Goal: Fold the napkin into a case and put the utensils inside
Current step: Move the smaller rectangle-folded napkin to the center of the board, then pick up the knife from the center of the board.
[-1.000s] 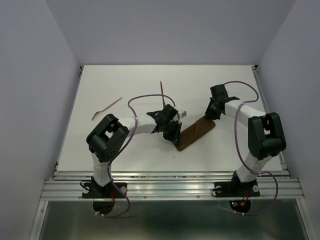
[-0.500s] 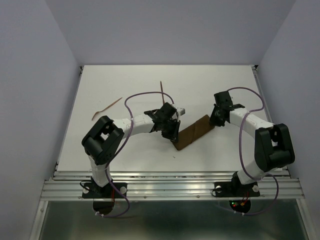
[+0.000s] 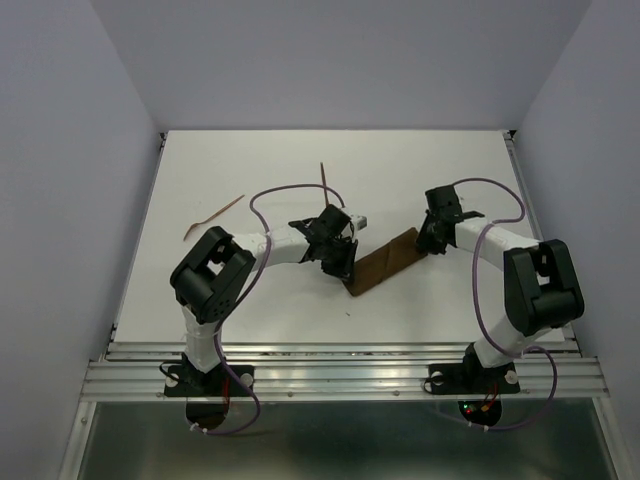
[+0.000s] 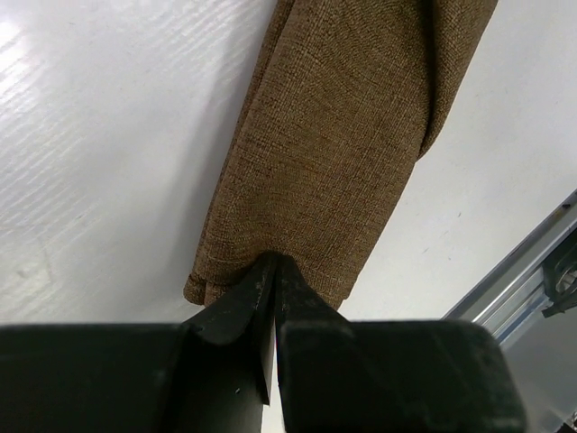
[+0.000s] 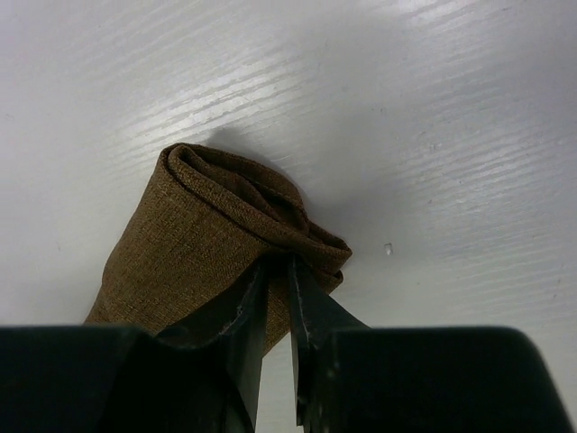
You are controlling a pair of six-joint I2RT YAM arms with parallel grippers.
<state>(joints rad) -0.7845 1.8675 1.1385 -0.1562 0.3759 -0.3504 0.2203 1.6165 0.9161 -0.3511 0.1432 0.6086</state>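
The first utensil (image 3: 212, 217) lies toward nine o'clock on the table (image 3: 450, 160), well apart from the cloth. The second utensil (image 3: 324, 180) lies at about twelve o'clock from the left gripper (image 3: 345, 273), nearer but not touched by anything.

The left gripper is clamped on the napkin (image 3: 385, 262). Its jaws are pinched tight over the short edge at the band's eight o'clock end (its wrist view shows the tips nipping only the very edge, not a deep bite). The napkin is a narrow folded band lying flat, just right of the table's middle, running from eight o'clock to two o'clock. At the two o'clock end the right gripper (image 3: 428, 243) is likewise closed on the cloth, gripping a slightly rolled edge where several plies stack.

The step in hand seems to be shaping this band into the case, with one arm on each end. To do it well, both pinches should stay firm and the two ends should travel together. That way the band stays lightly taut without being dragged askew.

The left hold is shallow, so a sharp pull toward two o'clock could slip it free. The rolled plies on the right may fan open if lifted high, so that end is better kept low and pressed flat. It would also help to leave one end open as a mouth turned toward ten o'clock, since both utensils lie that way.
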